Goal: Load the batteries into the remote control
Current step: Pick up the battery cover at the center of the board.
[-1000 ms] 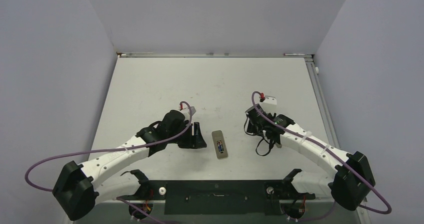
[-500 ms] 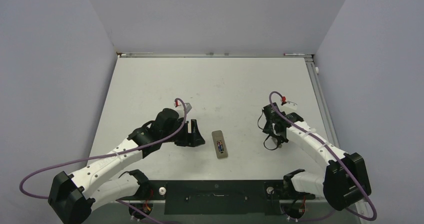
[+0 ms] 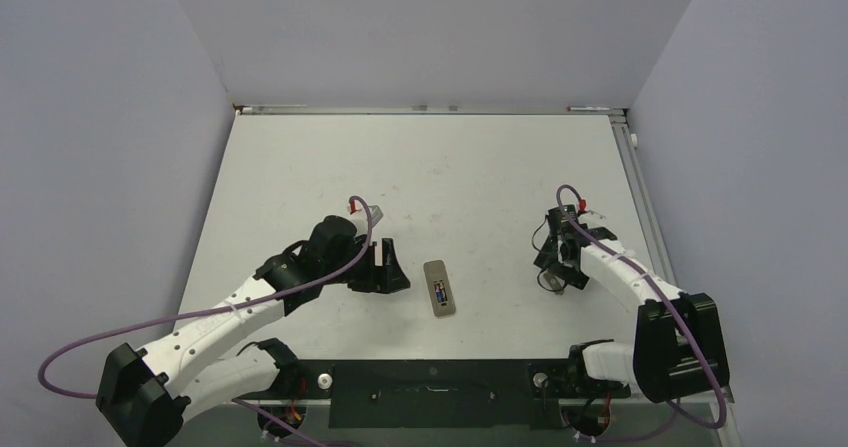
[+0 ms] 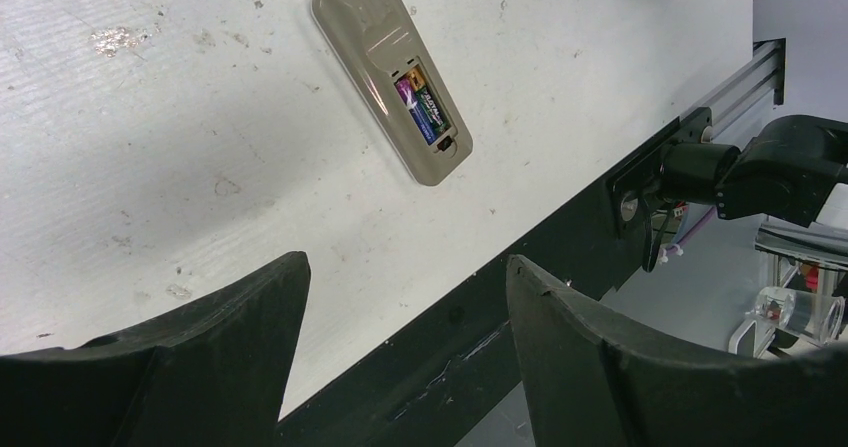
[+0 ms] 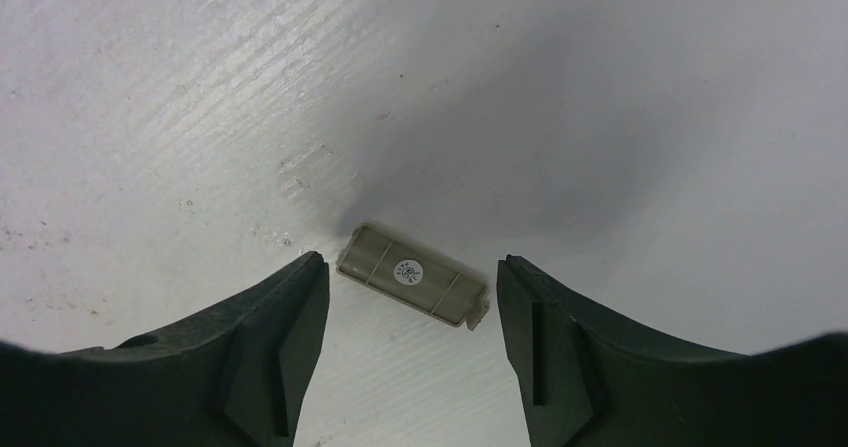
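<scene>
Your remote (image 3: 439,287) lies back-up on the table (image 3: 420,167), midway between the two arms and near the front rail, with the batteries (image 4: 425,110) seated side by side in its uncovered recess. Your left gripper (image 4: 406,267) hangs just left of the remote, jaws spread wide and holding nothing. Your right gripper (image 5: 410,262) is well to the right of the remote, pointing down at the table, jaws also parted. The cover (image 5: 412,275) lies flat on the table in the gap between its fingers, and neither finger grips it.
</scene>
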Robot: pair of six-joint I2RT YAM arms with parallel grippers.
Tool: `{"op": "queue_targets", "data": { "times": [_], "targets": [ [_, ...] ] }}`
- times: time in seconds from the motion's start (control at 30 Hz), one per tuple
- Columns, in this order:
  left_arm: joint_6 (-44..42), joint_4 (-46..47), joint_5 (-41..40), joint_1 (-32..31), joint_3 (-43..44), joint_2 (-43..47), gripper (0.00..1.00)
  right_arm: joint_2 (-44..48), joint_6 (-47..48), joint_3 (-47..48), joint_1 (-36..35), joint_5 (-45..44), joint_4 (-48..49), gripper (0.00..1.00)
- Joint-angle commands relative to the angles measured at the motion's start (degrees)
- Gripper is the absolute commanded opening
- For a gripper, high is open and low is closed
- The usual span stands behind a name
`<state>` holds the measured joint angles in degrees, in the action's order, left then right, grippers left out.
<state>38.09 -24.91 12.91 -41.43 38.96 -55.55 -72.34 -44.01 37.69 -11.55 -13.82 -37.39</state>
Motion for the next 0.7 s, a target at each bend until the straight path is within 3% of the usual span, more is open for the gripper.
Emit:
{"op": "queue_targets", "data": {
  "times": [0.0,0.67],
  "targets": [
    [-1.12,0.99,1.6,0.47,1.21,0.64,0.69,-0.88,1.12,-1.41,1.3,3.17,3.84,0.61],
    [-0.97,1.6,2.41,0.56,0.77,0.01,0.7,2.76,0.72,-7.84,1.42,11.45,7.95,0.57]
  ]
}}
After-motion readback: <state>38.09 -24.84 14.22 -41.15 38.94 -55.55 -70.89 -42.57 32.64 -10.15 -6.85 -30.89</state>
